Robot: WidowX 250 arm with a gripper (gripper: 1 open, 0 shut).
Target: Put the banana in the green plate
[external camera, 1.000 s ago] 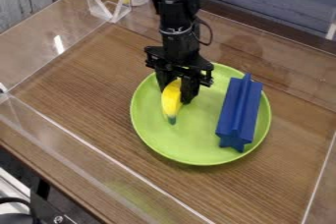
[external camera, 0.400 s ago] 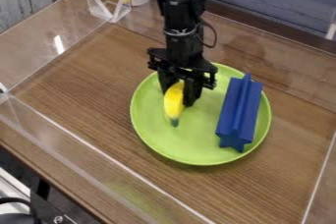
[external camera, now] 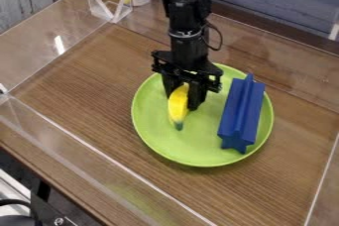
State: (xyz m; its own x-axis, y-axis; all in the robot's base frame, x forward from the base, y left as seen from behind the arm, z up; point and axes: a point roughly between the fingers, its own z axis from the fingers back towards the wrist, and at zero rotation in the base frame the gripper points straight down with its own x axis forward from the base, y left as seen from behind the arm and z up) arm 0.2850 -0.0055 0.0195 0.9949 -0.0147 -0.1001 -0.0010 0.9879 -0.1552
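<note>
Yellow banana — between gripper jaws

Blue ridged block (lying lengthwise), wooden tabletop, clear surrounding walls

Slim black jointed arm with a dark pronged end effector

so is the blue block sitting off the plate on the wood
No, the blue block lies on the right side of the green plate, beside the banana that the fingers are closed on.
</note>
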